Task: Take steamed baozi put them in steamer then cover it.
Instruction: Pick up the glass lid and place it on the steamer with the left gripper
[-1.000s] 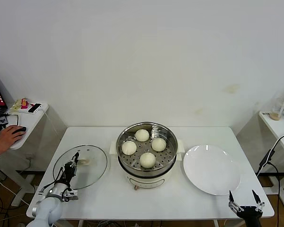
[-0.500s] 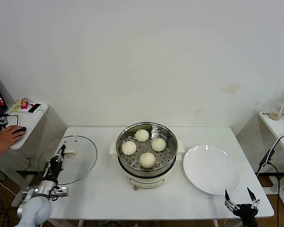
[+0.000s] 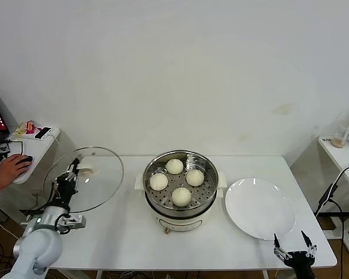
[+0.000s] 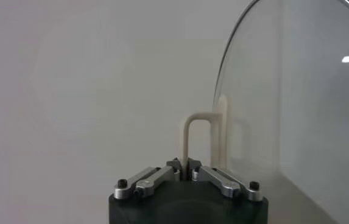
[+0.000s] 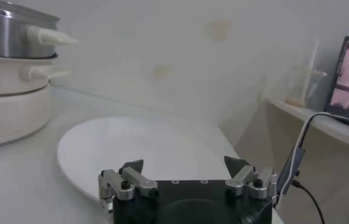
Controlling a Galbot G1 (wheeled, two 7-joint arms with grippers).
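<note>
Four white baozi lie on the perforated tray inside the steamer at the table's middle. My left gripper is shut on the cream bar handle of the glass cover and holds it tilted up above the table's left end, left of the steamer. The cover's metal rim shows in the left wrist view. My right gripper is open and empty at the table's front right corner, just in front of the white plate. The steamer's side shows in the right wrist view.
The white plate lies bare right of the steamer. A side table with a person's hand on a mouse stands at the far left. Another side table with a cup stands at the right.
My left gripper has lifted the cover off the table and tilted it upright, moving it up and back at the left end. My right gripper drifted slightly to the left.
</note>
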